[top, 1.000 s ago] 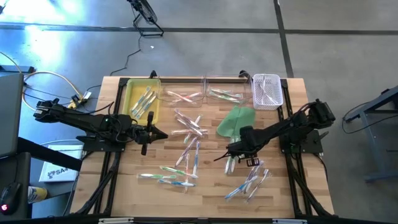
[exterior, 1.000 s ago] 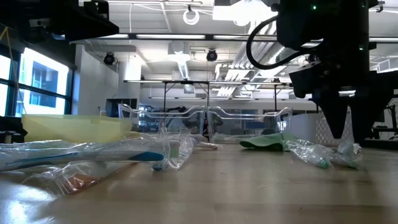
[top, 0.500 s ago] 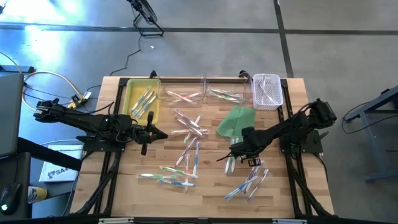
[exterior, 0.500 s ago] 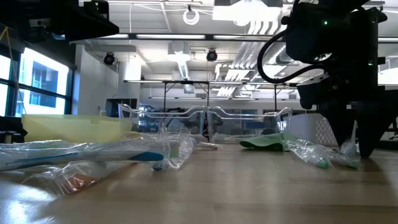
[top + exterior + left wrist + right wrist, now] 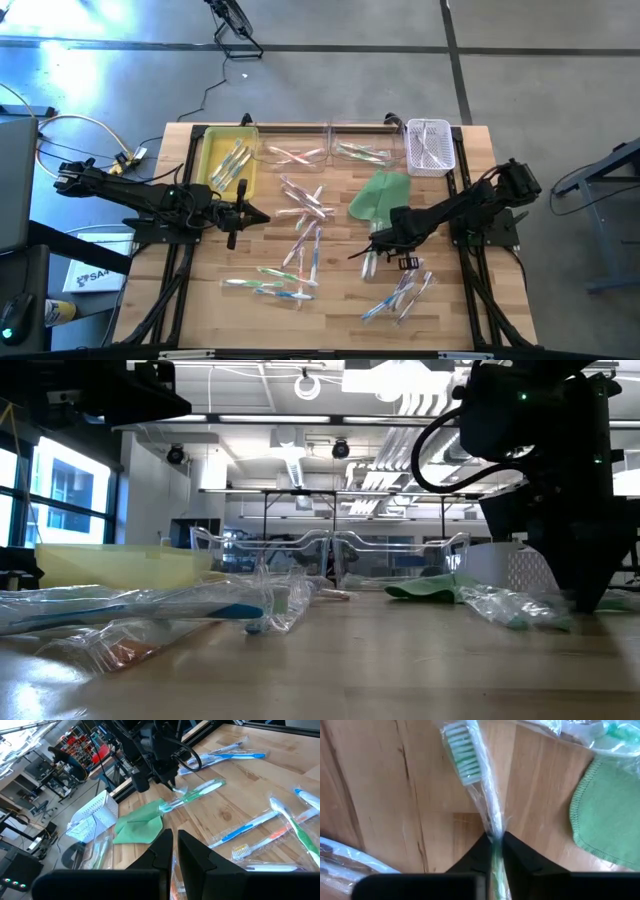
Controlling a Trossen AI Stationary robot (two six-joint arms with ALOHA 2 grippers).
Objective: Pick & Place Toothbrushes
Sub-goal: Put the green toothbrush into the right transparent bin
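Many wrapped toothbrushes (image 5: 305, 215) lie loose on the wooden table, with more near the front (image 5: 270, 285) and front right (image 5: 400, 295). My right gripper (image 5: 375, 245) points down at the table just in front of the green cloth (image 5: 380, 195). It is shut on a green-bristled toothbrush (image 5: 462, 752) in a clear wrapper, which the left wrist view also shows (image 5: 197, 792). My left gripper (image 5: 262, 215) hangs shut above the table's left half and touches nothing; its fingers (image 5: 170, 847) are together. My right gripper pinches the wrapped toothbrush between its two fingers at the thin neck (image 5: 487, 820), a short way below the bristle head. The fingers come from above, pointing down, and close across the brush. The brush lies flat on the table.
Along the far edge stand a yellow tray (image 5: 228, 160), two clear bins (image 5: 295, 155) (image 5: 362, 152) and a white basket (image 5: 430, 147), each with toothbrushes inside. The green cloth lies flat just beyond my right gripper. Bare wood shows at the table's front centre.
My right gripper has sunk a little onto the table and shut its fingers on the green toothbrush, which still lies where it was.
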